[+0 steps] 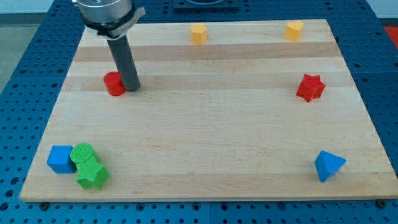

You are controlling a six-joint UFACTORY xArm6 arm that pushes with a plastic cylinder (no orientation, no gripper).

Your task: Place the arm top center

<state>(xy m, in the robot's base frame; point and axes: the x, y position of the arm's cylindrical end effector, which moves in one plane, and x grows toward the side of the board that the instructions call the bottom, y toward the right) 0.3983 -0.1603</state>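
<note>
Pale wood in lengthwise strips makes up the wooden board [205, 124], which lies on a blue perforated table [31, 56]; every place below is given from this board.

Nearest, at the board's lower left corner, three blocks huddle together: a blue cube [60, 158] at the outside, a green cylinder [82, 153] touching it on the side toward the view's right, and a green star-shaped block [92, 175] pressed against the cylinder from below. At the board's lower right corner sits a blue triangular block [328, 165], well apart from all the others.

Farther up, near the board's right edge, stands a red star-shaped block [310, 87]. Across the board, near its left edge, a red cylinder [114, 83] stands with my tip [131, 88] just beside it on the side toward the view's right, touching or nearly so; I cannot tell which. The dark rod rises from there, tilting slightly left toward its metal mount at the view's top. Having no jaws, the tool neither spreads nor pinches anything; it only rests on the wood.

Farthest, along the board's top edge, a yellow block [198, 33] sits at about the middle, and a second yellow block [294, 29] nearer the top right corner. My tip is well to the left of that top middle.
</note>
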